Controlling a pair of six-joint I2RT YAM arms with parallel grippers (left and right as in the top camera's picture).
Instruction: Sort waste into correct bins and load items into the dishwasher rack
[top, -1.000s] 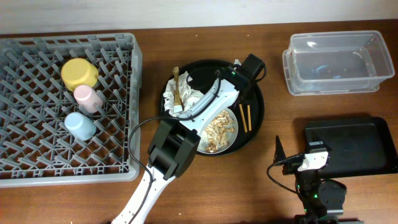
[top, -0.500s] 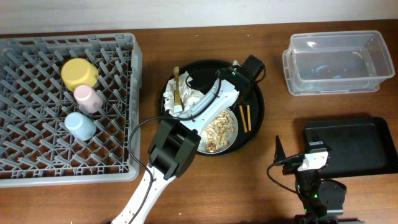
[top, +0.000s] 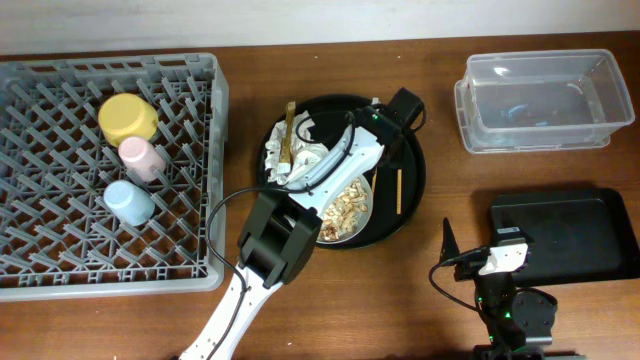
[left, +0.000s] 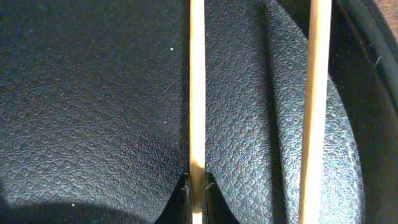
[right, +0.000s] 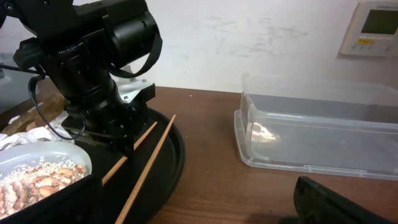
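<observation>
My left gripper (top: 388, 152) reaches over the large round black tray (top: 412, 205) and is shut on one wooden chopstick (left: 197, 93). The second chopstick (left: 314, 112) lies free on the tray just to the right, also in the overhead view (top: 398, 190). The crumpled white napkin with brown wrapper scraps (top: 295, 155) and the grey-blue plate (top: 370, 195) with beige food bits (top: 338, 215) lie on the tray. The yellow bowl (top: 128, 117), pink cup (top: 142, 157) and light-blue cup (top: 128, 202) sit in the grey dishwasher rack (top: 60, 240). My right gripper (top: 475, 245) is open and empty at the front.
The clear plastic tub (top: 540, 100) stands at the back right, also in the right wrist view (right: 317, 130). The matte black container (top: 565, 235) lies in front of it, beside my right gripper. Brown tabletop lies between the tray and the bins.
The plate with food bits has shifted slightly left on the tray and the napkin slightly right. One chopstick is now partly hidden beside the plate in the overhead view. The right arm has not moved.
</observation>
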